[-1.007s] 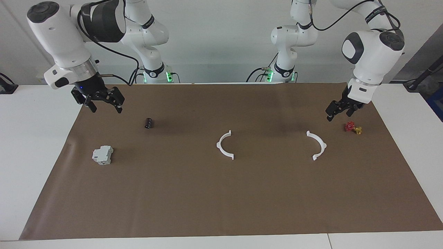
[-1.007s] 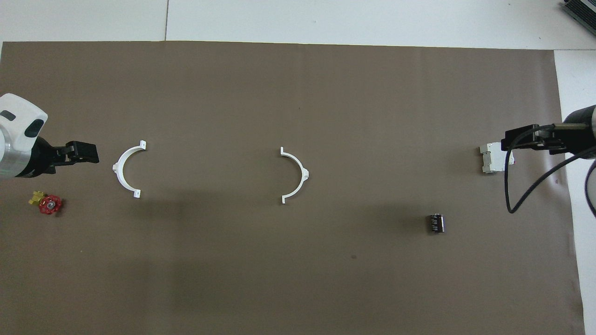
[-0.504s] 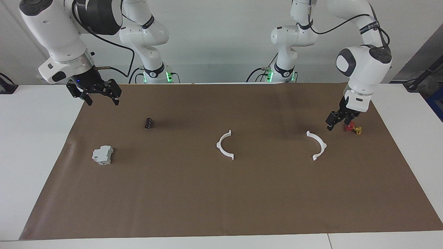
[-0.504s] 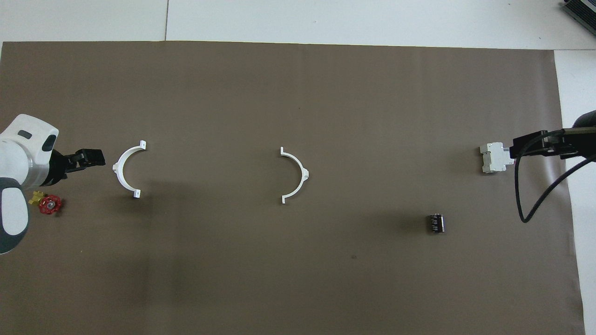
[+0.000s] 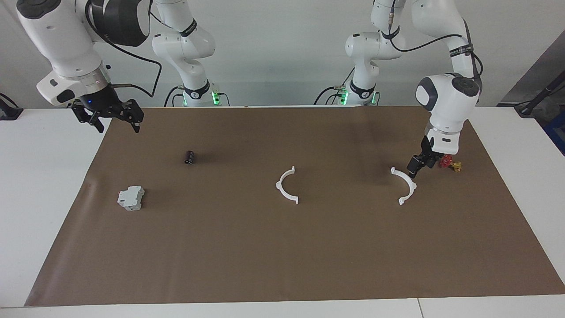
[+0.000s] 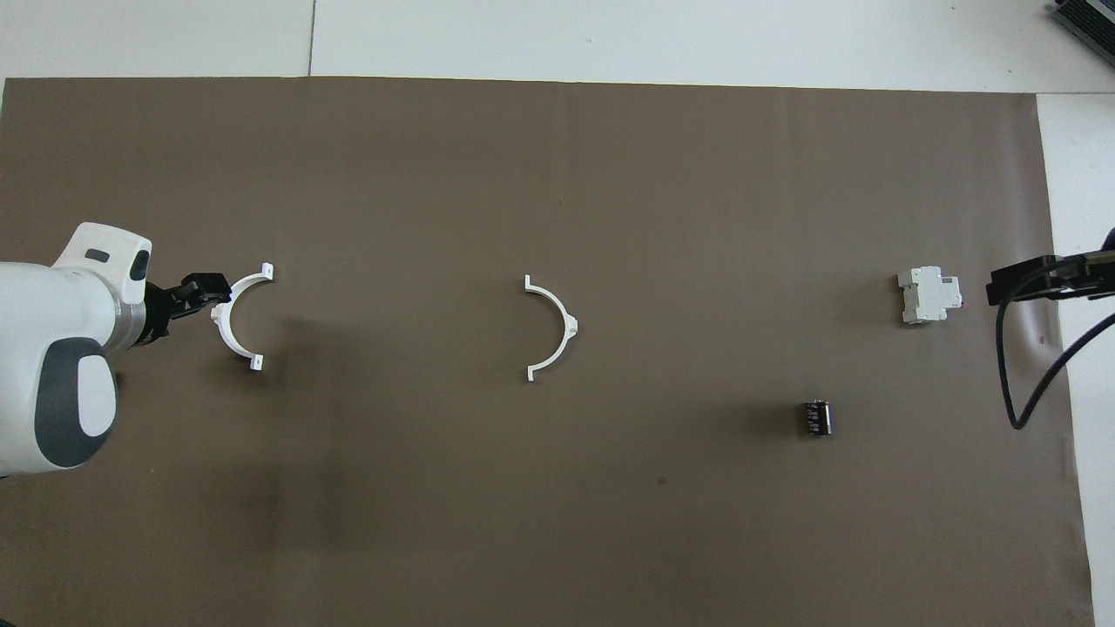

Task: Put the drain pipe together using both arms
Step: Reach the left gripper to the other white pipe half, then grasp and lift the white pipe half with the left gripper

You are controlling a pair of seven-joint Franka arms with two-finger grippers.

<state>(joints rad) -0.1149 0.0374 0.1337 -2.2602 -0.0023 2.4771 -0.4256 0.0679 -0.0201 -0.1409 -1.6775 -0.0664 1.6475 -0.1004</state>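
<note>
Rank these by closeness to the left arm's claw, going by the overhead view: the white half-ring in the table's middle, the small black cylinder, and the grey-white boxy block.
From the left claw, at the left arm's end of the brown mat:
1. White plastic half-ring in the table's middle, nearest.
2. Small black cylinder, toward the right arm's end.
3. Grey-white boxy block, farthest, beside the right claw.

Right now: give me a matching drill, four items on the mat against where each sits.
Things:
1. grey-white block
2. black cylinder
3. red and yellow valve
4. half-ring under the left gripper

Places:
A. beside the left gripper, toward the left arm's end
B. mat's right-arm end, farther from the robots than the cylinder
C. gripper tips just above its curve
D. nearer to the robots than the block

Pairs: 1-B, 2-D, 3-A, 4-C
</note>
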